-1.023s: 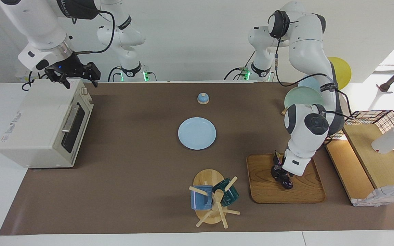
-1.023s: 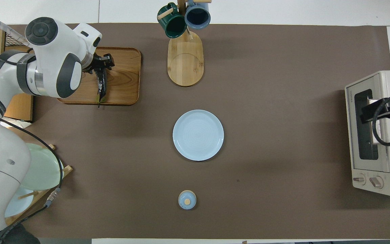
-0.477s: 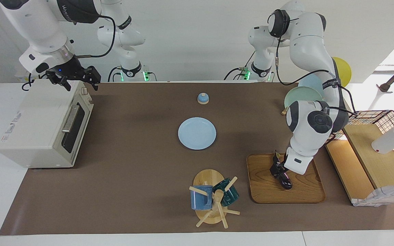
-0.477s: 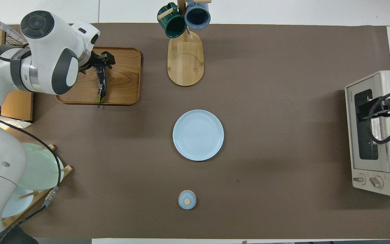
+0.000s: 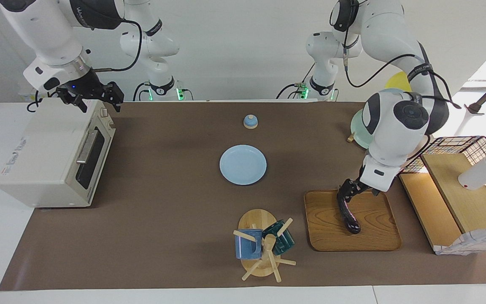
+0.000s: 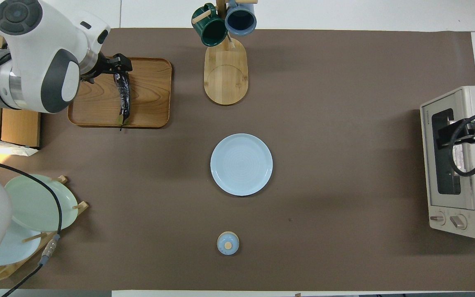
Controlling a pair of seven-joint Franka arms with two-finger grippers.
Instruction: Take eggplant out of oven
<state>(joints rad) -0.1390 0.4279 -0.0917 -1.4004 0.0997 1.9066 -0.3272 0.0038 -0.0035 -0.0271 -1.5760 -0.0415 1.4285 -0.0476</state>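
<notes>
**Purple eggplant on the wooden tray**

The eggplant (image 5: pixel 348 213) (image 6: pixel 123 99) lies flat on the tray (image 5: pixel 327 234) (image 6: pixel 151 90), at the left arm's end of the table. The left gripper (image 5: pixel 355 188) (image 6: pixel 111 68) hangs over the tray, well above one end of the eggplant; its jaws are apart and hold nothing. The oven (image 5: pixel 49 156) (image 6: pixel 472 165) stands at the right arm's end, with its door closed. The right gripper (image 5: pixel 93 95) (image 6: pixel 454 134) is over the oven's top, jaws wide and empty. A blue plate (image 5: pixel 243 164) (image 6: pixel 241 164) sits in the middle of the table.
</notes>
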